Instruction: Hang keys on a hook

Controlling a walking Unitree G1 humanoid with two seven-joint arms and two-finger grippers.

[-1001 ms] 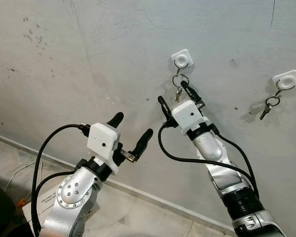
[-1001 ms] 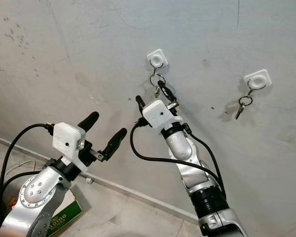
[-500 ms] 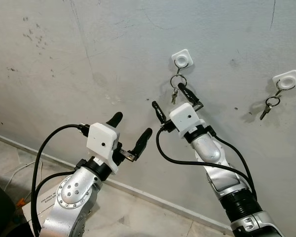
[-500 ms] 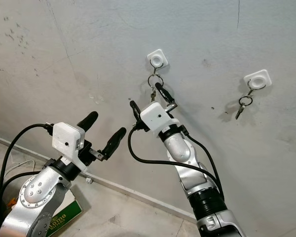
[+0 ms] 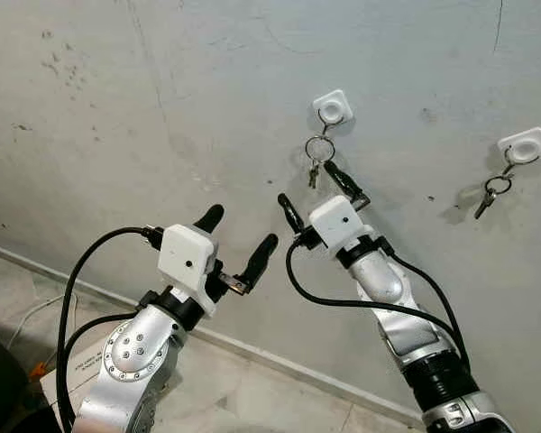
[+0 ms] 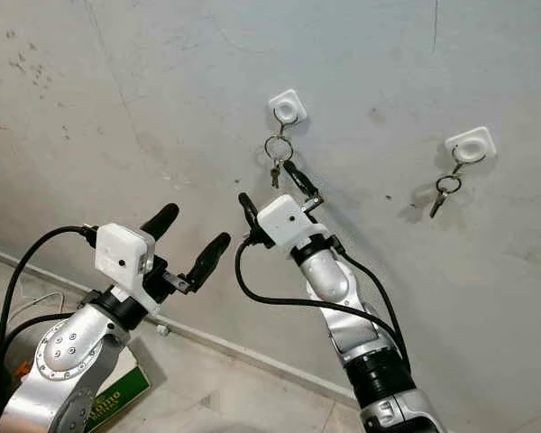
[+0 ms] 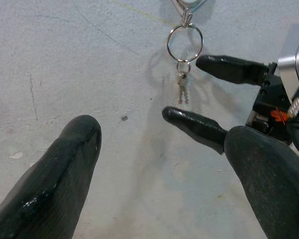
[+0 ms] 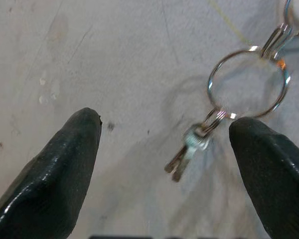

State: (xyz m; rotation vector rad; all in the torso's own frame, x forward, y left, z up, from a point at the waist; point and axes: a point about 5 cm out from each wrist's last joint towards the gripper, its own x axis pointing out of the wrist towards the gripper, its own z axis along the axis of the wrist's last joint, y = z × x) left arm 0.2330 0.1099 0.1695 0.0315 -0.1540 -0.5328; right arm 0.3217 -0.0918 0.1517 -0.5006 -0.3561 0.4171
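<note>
Now that my right gripper (image 5: 311, 188) has let go and pulled back, spread wide, the keys (image 5: 316, 167) hang free on the hook (image 5: 332, 109), so the task looks done.

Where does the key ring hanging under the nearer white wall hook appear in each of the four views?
Left eye: key ring above the right gripper.
Right eye, same spot.
Left wrist, near the top edge.
Right wrist, just above the right finger's tip.
Shared landmark: the white hook.
</note>
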